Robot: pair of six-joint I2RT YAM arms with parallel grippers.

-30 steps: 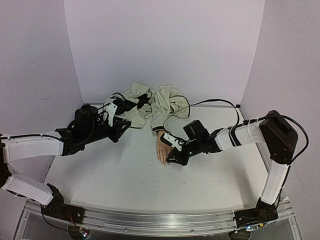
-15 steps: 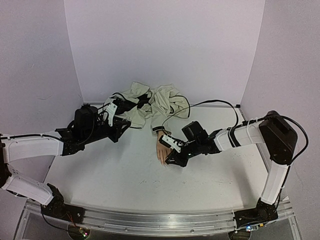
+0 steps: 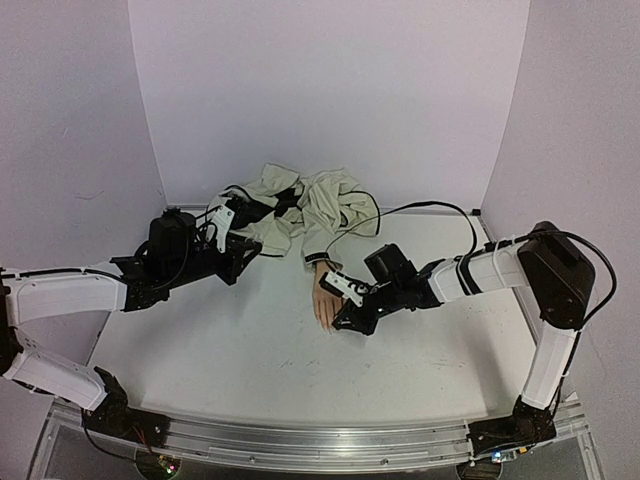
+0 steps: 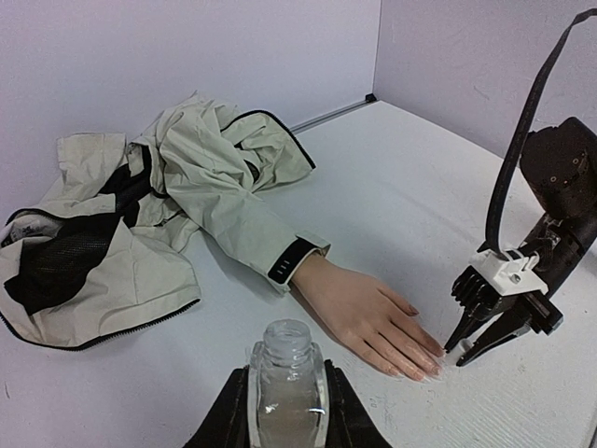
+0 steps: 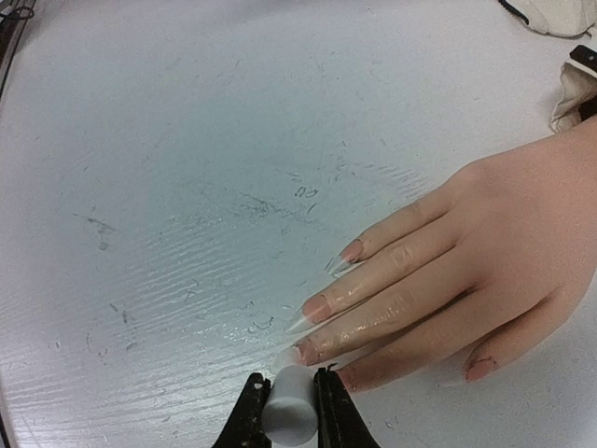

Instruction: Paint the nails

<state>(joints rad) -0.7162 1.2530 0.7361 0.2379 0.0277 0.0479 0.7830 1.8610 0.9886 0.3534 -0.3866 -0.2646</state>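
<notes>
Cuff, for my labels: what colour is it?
The cuff is cream, with a black tab; left wrist view shows it best.

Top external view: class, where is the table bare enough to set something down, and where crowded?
Free: the table strip from the near edge to the mannequin hand; the far right corner behind the right arm. Crowded: the jacket at the back, the left claw holding a bottle, the right claw pinching a white cap at the nails.

Soft, even, bright light from above fills all three views, and shadows are faint and short. In the right wrist view the white counter (image 5: 168,187) takes a bluish cast and a mild sheen, and the nails (image 5: 315,307) carry small glints. The bottle (image 4: 286,378), close to the left lens, looks slightly soft.
</notes>
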